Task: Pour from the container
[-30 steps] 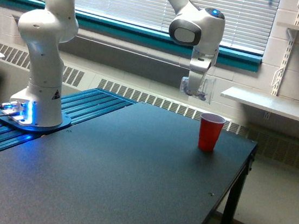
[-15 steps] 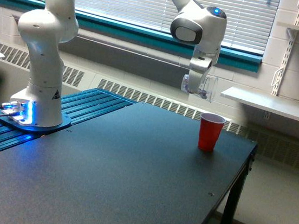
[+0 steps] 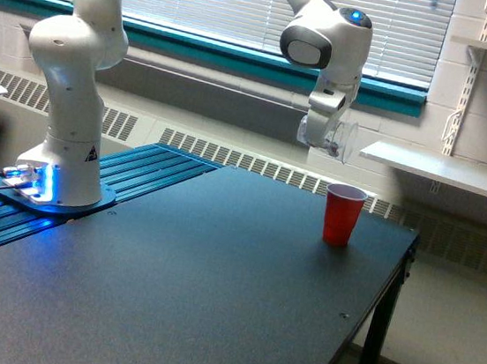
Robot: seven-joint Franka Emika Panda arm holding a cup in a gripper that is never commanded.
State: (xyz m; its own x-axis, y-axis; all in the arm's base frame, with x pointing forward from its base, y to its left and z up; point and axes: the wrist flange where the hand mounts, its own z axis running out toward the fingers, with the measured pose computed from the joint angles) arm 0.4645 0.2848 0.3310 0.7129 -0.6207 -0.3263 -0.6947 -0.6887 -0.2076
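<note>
**Above the red cup: clear container tilted in the gripper**

Up at roughly 11 o'clock from the red cup [image 3: 343, 214], the container [image 3: 336, 137] hangs in the air, pinched by the gripper [image 3: 325, 135]. It's tipped over, mouth pointing toward the exterior view's right and slightly down, not touching anything else. Contents can't be made out at this res; the plastic is nearly invisible against the wall.

Handling, as a judgement: thin clear plastic, so prob. very light and flexible. Walls will likely buckle if squeezed hard, and the surface looks smooth, so it could slip or rotate in a loose pinch once tilted. Best hold seems to be across the body near mid-height, w/ just enough force to stop it turning; too near the rim would prob. deform the mouth and block the pour path. Loose small bits, if any are inside, would shift abruptly rather than flow evenly.

Gripper: fingers pressed in against the container's sides, spread only as wide as the cup body. Exact contact pts are too small to see. Wrist is rolled so the cup lies near sideways.

Red cup stands upright on the desk [image 3: 212, 294] near its far right corner, well below the container and a bit toward 5 o'clock from it. Mouth-to-mouth alignment can't be confirmed from one view.
</note>
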